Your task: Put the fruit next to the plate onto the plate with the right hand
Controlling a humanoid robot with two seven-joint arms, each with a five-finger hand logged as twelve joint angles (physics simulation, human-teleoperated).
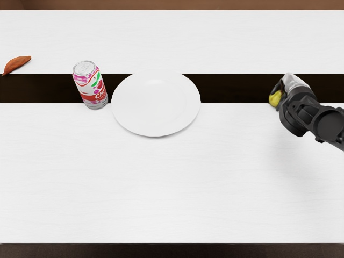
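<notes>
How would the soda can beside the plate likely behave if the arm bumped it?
The soda can stands upright and tall for its base, so it would probably tip; once down, its round body would likely roll.

Smooth white round plate with soft sheen, glossy pink-red printed metal drinks can, matt white tabletop, smooth yellow fruit
</notes>
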